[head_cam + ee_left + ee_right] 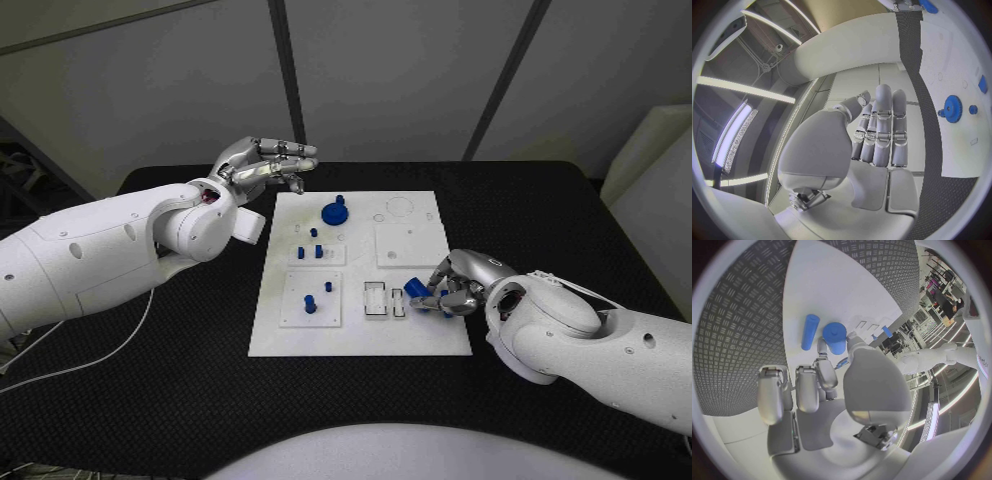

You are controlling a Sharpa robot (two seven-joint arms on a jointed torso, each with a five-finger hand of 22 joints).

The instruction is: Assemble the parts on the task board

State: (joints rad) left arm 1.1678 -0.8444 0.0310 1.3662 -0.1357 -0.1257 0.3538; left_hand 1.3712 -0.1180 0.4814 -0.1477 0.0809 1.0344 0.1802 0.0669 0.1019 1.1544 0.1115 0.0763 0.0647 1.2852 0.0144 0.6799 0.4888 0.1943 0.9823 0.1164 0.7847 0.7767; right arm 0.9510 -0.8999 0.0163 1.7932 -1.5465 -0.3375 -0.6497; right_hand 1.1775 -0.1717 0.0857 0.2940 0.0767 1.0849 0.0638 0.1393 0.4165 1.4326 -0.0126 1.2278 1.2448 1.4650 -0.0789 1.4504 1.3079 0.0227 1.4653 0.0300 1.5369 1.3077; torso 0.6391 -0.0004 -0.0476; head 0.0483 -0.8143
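Observation:
The white task board lies mid-table. At its right edge my right hand hovers and pinches a short blue cylinder between thumb and a finger. In the right wrist view that cylinder sits at the fingertips of the hand, with a blue peg lying beside it on the board. My left hand hovers off the board's far left corner, holding nothing. Its fingers are straight. A blue gear stands on the far part of the board.
Small blue pegs stand in the board's left column, two more in the near-left block. Two narrow slots lie beside my right hand. The gear appears past my left hand. A white cable trails at the table's left.

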